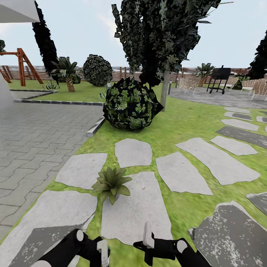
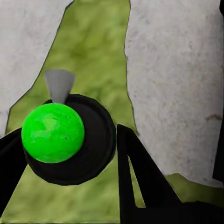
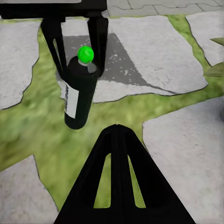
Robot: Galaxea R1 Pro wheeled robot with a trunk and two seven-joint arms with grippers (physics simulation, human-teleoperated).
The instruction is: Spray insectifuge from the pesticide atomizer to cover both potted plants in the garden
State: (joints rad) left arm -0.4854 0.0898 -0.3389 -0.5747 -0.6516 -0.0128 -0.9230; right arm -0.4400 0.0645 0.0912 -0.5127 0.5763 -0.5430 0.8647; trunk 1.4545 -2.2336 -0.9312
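Holding the pesticide atomizer (image 3: 79,91) in the left gripper (image 3: 79,44), with spraying of the first plant apparently the step in hand.

The left gripper's dark fingers (image 2: 140,172) are clamped on either side of the bottle near its top, so the left wrist view looks straight down on the bright green cap and pale nozzle; the bottle hangs upright over grass between stepping stones (image 1: 139,207). The right gripper (image 1: 147,237) hovers just beside it, holding nothing, though whether its fingers are spread or closed I cannot tell. Ahead of both grippers, one potted plant (image 1: 111,183) sits at the edge of a stone, near but not under the nozzle. The next move probably calls for carrying the bottle forward and aiming the nozzle at the rosette.
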